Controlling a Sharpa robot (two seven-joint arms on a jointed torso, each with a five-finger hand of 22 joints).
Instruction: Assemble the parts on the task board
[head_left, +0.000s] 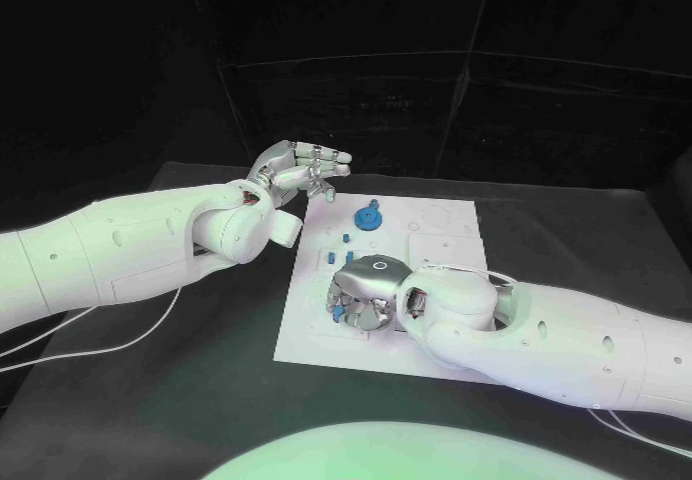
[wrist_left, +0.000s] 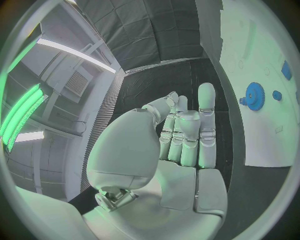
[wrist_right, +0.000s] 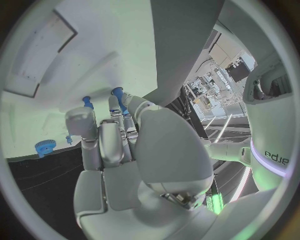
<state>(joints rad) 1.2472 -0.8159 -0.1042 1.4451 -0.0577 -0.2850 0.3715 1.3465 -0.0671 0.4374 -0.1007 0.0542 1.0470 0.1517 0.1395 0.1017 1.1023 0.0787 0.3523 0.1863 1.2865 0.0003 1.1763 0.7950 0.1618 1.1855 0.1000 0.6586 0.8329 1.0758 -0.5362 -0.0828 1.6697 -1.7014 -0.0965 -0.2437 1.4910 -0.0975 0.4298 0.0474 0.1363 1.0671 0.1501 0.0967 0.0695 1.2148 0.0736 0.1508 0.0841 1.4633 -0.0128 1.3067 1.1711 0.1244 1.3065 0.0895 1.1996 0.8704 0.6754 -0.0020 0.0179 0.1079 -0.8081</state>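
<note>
The white task board (head_left: 433, 240) lies mid-table. A blue gear (head_left: 371, 217) stands on its far part, and small blue pegs (head_left: 346, 238) sit nearer the middle. My right hand (head_left: 368, 295) is down on the board's near left part, and its fingertips pinch a blue peg (wrist_right: 117, 93). Another blue peg (wrist_right: 87, 102) stands just beyond those fingers. My left hand (head_left: 303, 170) hangs above the board's far left corner with its fingers apart and nothing in them. In the left wrist view, the left hand (wrist_left: 184, 135) is empty, with the gear (wrist_left: 254, 96) on the board (wrist_left: 269, 135) beyond it.
The board lies on a dark mat (head_left: 173, 380) over the black table. White cables (head_left: 130, 340) trail beside my left arm, and another cable (head_left: 469, 268) runs over the board by my right wrist.
</note>
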